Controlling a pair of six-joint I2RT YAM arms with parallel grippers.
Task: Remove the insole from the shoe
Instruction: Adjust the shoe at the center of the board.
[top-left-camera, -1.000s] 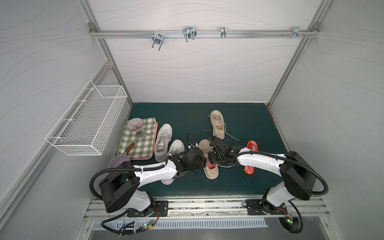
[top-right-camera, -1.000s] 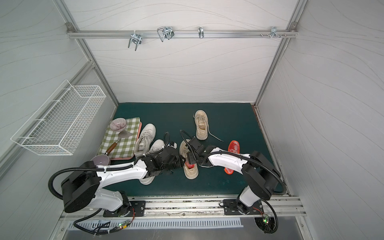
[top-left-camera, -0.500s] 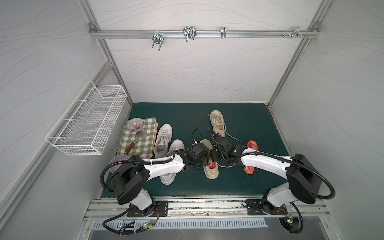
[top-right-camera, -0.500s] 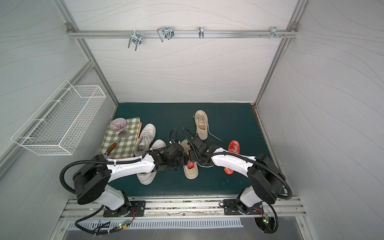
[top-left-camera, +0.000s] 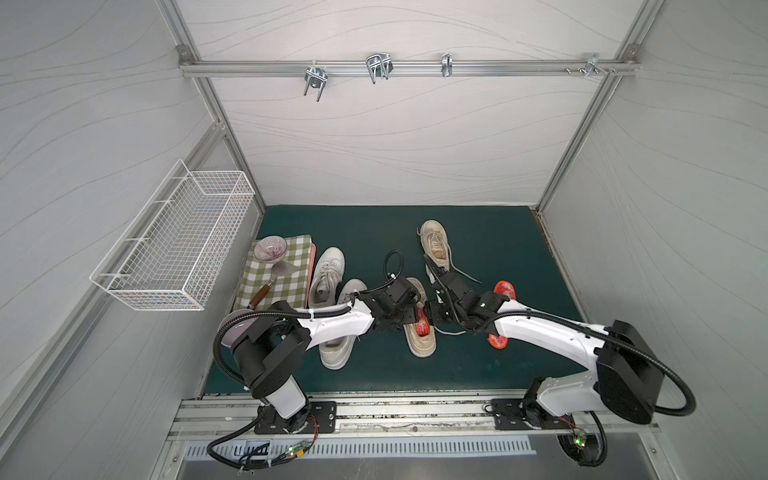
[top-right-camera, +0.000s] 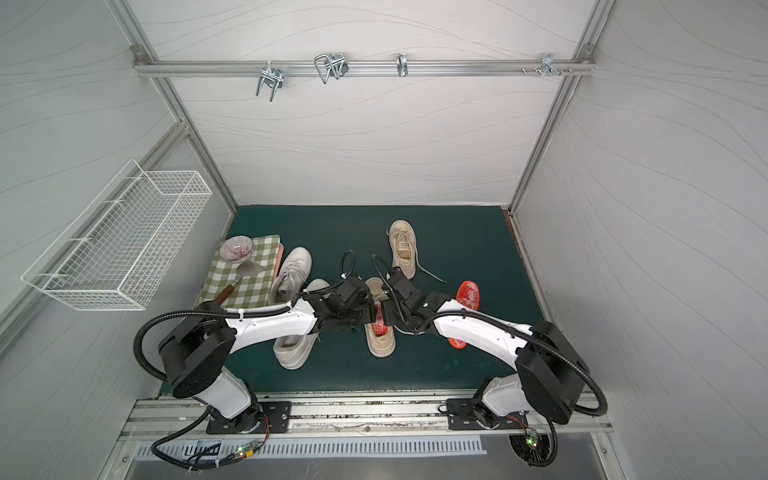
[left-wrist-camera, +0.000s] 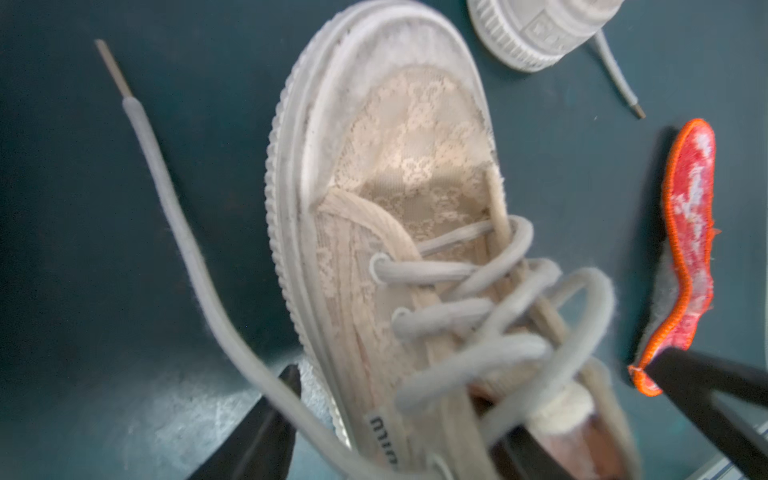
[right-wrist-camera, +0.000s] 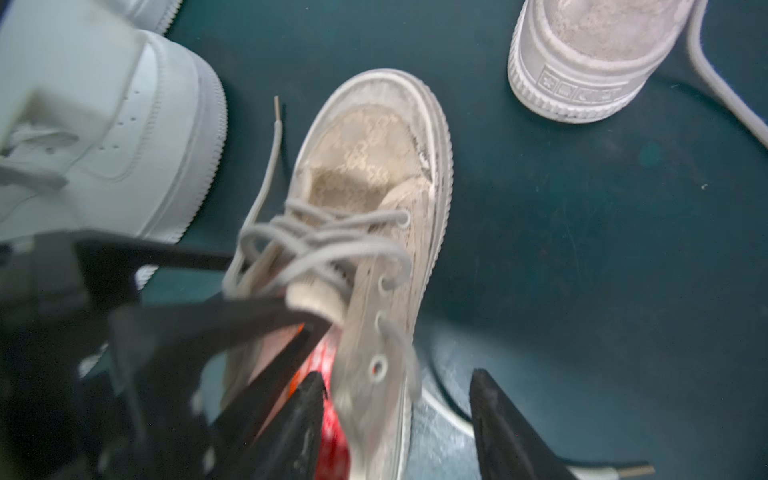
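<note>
One red insole (top-left-camera: 422, 328) lodged in the beige shoe (top-left-camera: 422, 350), mid-desk (top-left-camera: 478, 374).
In both top views, left gripper (top-left-camera: 410, 321) and right gripper (top-left-camera: 432, 319) close together over the shoe's mouth; from left wrist, jaws on the shoe's side wall, one finger inside the mouth, holding the shoe; from right wrist, jaws parted across the side wall, one finger (right-wrist-camera: 305, 415) on the insole; probably light, thin, floppy; best pinched at the heel edge and peeled.

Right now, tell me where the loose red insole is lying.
In both top views the loose red insole lies on the green mat, right of the near beige shoe, partly under the right arm.
</note>
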